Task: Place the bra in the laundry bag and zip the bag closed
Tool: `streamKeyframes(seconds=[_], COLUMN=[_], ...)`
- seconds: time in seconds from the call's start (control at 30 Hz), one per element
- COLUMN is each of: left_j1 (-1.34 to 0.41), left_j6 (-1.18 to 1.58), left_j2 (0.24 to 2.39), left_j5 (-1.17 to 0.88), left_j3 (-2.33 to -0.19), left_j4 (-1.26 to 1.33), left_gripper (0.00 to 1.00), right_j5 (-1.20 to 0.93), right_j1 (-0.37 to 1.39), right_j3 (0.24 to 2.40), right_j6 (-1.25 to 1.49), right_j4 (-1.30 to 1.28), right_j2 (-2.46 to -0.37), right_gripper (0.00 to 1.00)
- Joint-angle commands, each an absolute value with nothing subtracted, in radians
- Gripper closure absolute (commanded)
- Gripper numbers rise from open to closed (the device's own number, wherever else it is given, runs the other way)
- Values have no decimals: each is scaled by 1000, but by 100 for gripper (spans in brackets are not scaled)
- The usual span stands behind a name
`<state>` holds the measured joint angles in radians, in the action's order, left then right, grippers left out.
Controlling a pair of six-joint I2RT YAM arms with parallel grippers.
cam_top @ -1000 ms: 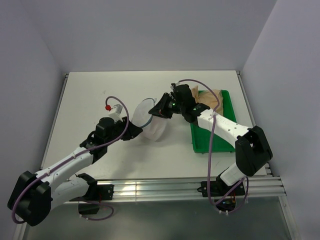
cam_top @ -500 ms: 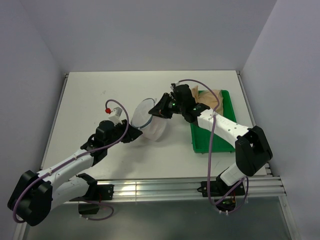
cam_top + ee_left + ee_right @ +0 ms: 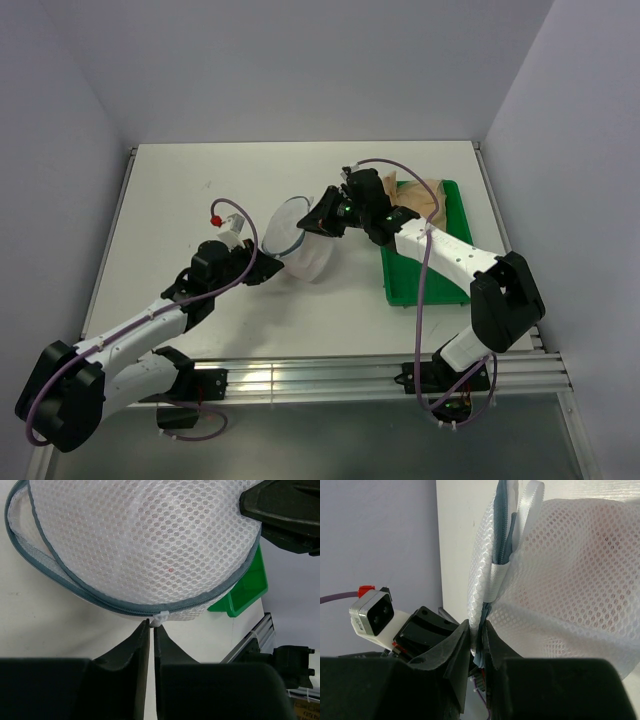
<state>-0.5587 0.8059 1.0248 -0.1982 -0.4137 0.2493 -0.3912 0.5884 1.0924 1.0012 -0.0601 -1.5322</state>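
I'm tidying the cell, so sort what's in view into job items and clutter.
Job:
laundry bag
bra, a pink tint inside the mesh
left gripper and right gripper, both pinching at the bag's zip rim

Lying about:
green tray
tan garment in it

Open table left of laundry bag — green tray right.

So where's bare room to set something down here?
Bare table far-left of the laundry bag, and the near strip between bag and front rail. Crowded mid-table, where left gripper and right gripper meet the bag beside the green tray.
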Motion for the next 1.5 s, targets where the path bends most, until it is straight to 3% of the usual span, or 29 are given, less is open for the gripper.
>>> streamKeyframes(seconds=[0.0,0.07,0.47,0.57,0.77,1.47], left_j1=[-554,-555,-554,-554,-555,-712], left_j6=[795,793,741,738,750,801], left_j2=[1011,1008,871,859,896,1035], left_j5=[-216,-213,-127,-120,-126,-51], left_j3=[-443,-445,-517,-537,-552,-632], left_j4=[285,276,19,-33,-32,48], left_gripper=[89,99,100,100,100,100], right_j5=[-408,-407,-402,-381,-298,-161], right_j1=[584,584,575,574,586,828], right_j3=[1118,1120,1206,1246,1244,727], right_j6=[999,999,937,925,931,1333], right_j4=[-38,-38,-121,-161,-231,-5], right_j2=[-1534,-1534,-1591,-1601,-1505,-1138], right_gripper=[79,79,77,67,36,35])
